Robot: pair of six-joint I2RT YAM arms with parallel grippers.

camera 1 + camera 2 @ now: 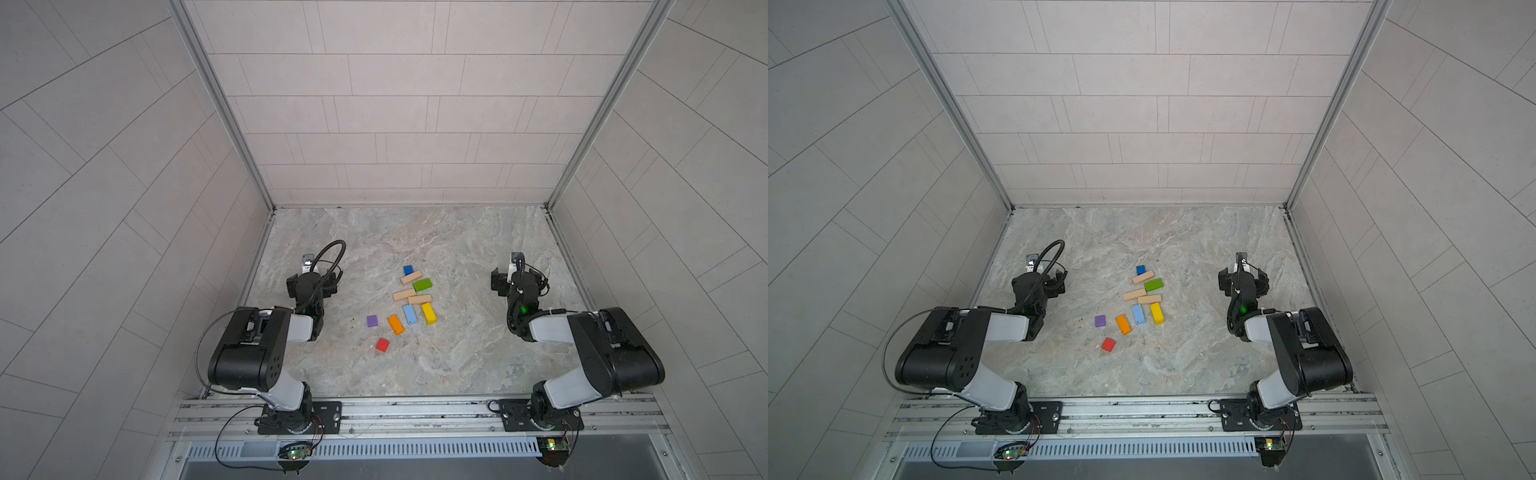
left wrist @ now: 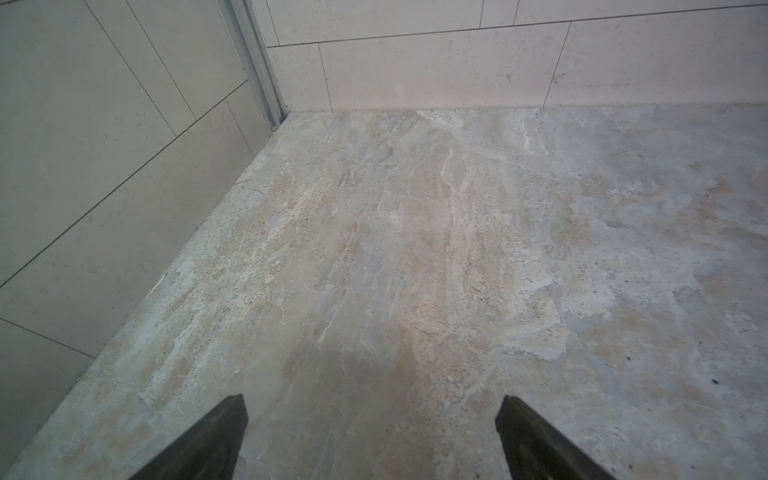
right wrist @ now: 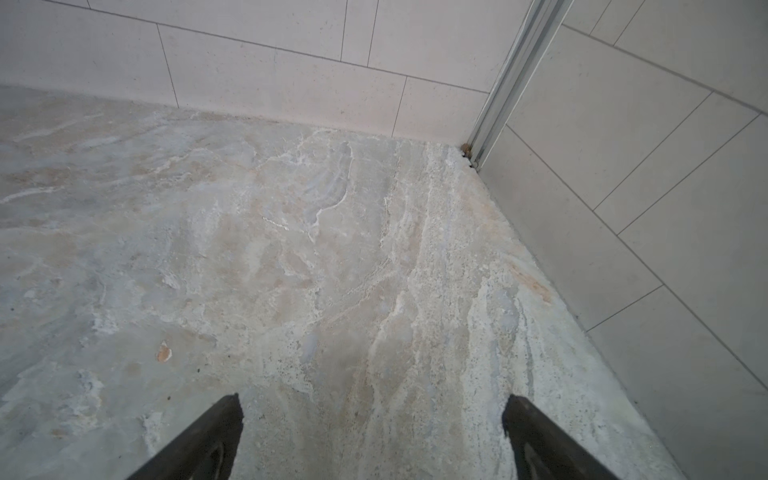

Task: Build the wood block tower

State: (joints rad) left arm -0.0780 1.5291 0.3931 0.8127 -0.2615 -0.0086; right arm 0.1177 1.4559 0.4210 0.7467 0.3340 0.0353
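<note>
- Both top views: the wooden blocks (image 1: 409, 314) lie flat and unstacked at mid-tabletop (image 1: 457, 361), between the two arms. The dark-blue cube (image 1: 408, 270) is farthest back, the red cube (image 1: 382, 345) nearest, and the purple cube (image 1: 372, 321) apart at the left.
- The blocks show in these views only.
- Left wrist view: left gripper (image 2: 372, 415), jaws wide apart and empty, over bare tabletop near a wall corner.
- Right wrist view: right gripper (image 3: 372, 415), likewise spread and empty; the jaw spacing is legible only in the wrist views.
</note>
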